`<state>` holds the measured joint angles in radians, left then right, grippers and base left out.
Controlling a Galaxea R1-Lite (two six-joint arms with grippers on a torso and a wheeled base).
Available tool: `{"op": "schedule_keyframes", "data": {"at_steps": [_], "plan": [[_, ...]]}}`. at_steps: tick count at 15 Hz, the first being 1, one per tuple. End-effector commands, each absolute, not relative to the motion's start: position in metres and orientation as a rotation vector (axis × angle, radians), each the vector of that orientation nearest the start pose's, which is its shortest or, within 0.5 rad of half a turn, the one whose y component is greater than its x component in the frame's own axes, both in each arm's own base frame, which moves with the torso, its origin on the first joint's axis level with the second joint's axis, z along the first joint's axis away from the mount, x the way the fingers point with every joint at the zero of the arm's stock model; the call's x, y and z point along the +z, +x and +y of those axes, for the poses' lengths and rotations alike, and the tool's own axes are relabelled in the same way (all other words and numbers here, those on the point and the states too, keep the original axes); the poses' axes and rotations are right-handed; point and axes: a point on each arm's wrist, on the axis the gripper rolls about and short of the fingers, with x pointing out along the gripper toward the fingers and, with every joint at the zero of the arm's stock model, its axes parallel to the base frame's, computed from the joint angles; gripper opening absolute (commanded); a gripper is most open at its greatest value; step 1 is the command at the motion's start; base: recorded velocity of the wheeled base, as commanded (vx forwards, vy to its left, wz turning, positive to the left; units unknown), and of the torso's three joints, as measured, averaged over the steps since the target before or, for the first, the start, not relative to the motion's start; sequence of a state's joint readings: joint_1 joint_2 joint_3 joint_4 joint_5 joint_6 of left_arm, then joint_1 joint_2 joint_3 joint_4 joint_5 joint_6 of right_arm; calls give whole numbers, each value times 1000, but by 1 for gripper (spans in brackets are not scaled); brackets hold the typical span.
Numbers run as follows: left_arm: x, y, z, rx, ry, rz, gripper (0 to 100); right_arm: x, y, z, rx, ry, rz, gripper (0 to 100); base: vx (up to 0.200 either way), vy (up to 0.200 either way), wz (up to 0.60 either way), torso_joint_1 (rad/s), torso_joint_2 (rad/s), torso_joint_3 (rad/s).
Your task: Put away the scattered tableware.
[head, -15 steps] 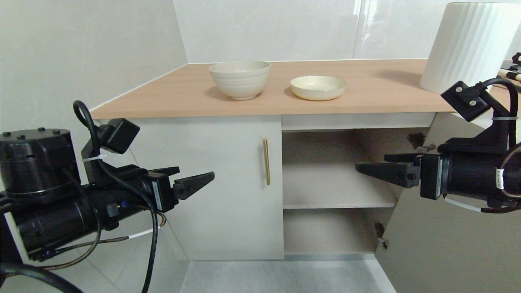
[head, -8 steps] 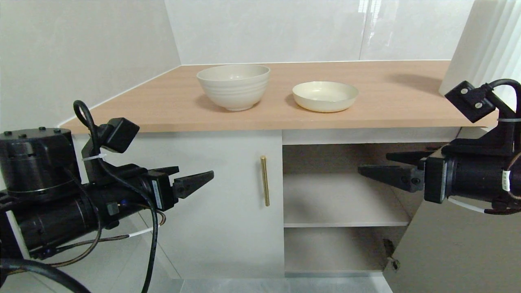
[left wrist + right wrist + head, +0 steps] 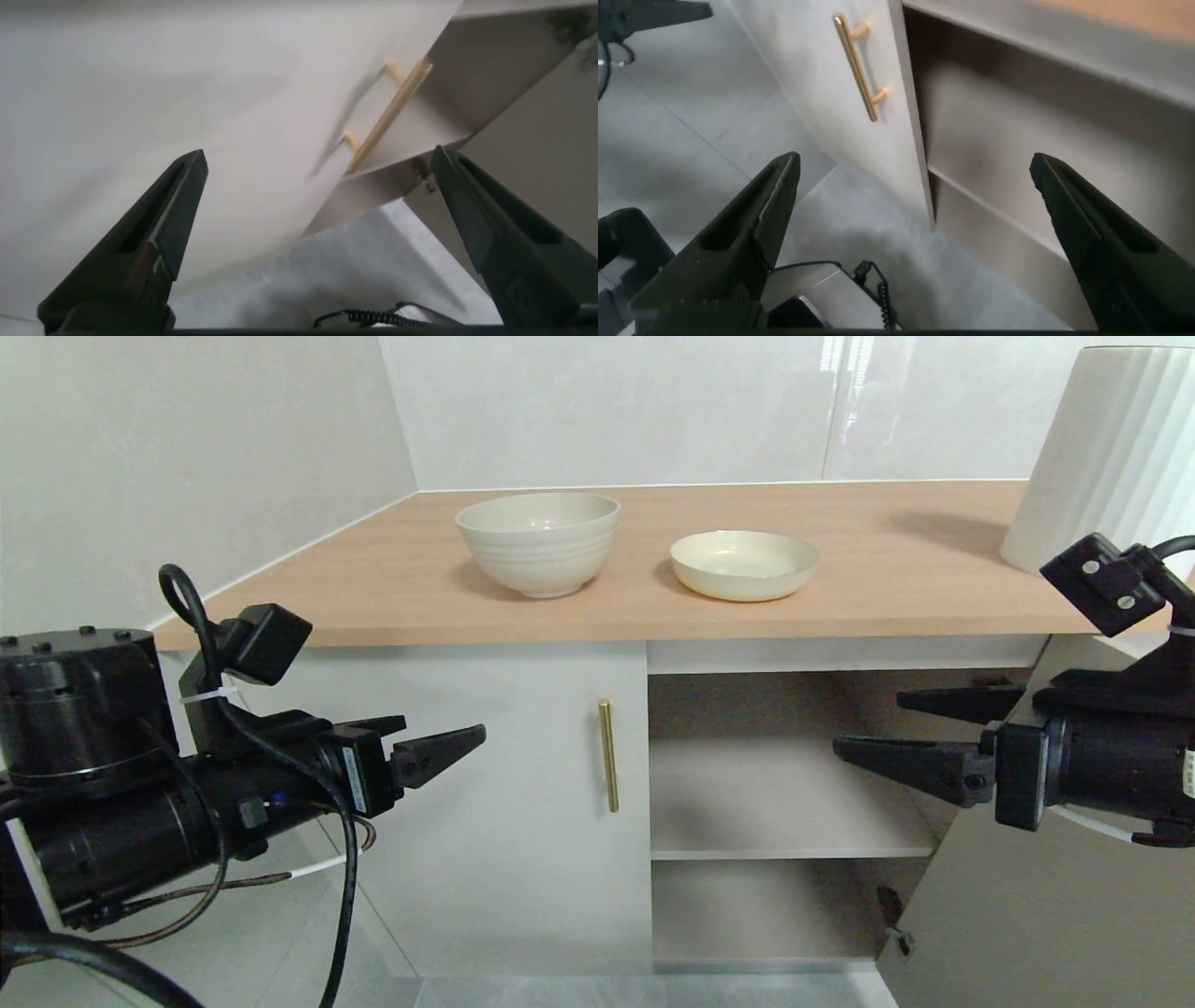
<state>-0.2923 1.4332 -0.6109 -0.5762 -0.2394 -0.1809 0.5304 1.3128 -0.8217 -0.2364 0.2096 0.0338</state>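
Observation:
A ribbed cream bowl (image 3: 539,541) and a shallow pale-yellow dish (image 3: 744,564) sit side by side on the wooden countertop (image 3: 887,574). Below them the cabinet's right side is open, with a bare shelf (image 3: 775,807) inside. My left gripper (image 3: 439,739) hangs open in front of the closed left door (image 3: 467,803), below counter height and holding nothing. My right gripper (image 3: 882,728) is open and empty at the mouth of the open compartment. The left wrist view looks at the door and its gold handle (image 3: 388,112); the right wrist view looks at the handle (image 3: 857,67) and the compartment.
A tall ribbed white container (image 3: 1106,457) stands on the counter at the far right. The opened cabinet door (image 3: 1027,915) swings out low on the right, beside my right arm. The gold handle (image 3: 608,767) runs upright on the closed door. Grey floor (image 3: 653,989) lies below.
The head camera has shifted, so the whole scene sits differently in the picture. My right gripper appears slightly lower and further right; the bowl and dish keep their places on the counter.

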Motion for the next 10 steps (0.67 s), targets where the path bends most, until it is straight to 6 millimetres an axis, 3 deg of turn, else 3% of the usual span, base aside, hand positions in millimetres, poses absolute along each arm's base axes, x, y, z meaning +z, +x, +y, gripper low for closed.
{"op": "schedule_keyframes", "data": {"at_steps": [1, 3, 7, 10], "plan": [[195, 221, -72, -505, -169, 297, 100, 248, 178, 110, 735, -26, 263, 100, 0, 0, 0, 95, -334, -227], [195, 221, -72, -505, -169, 299, 100, 247, 179, 110, 735, -29, 265, 100, 0, 0, 0, 129, -232, -261], [195, 222, -72, -505, -169, 299, 100, 247, 179, 111, 735, -31, 266, 100, 0, 0, 0, 84, -511, -273], [195, 222, -72, -507, -170, 299, 100, 246, 180, 111, 735, -31, 269, 100, 0, 0, 0, 286, -473, -284]]}}
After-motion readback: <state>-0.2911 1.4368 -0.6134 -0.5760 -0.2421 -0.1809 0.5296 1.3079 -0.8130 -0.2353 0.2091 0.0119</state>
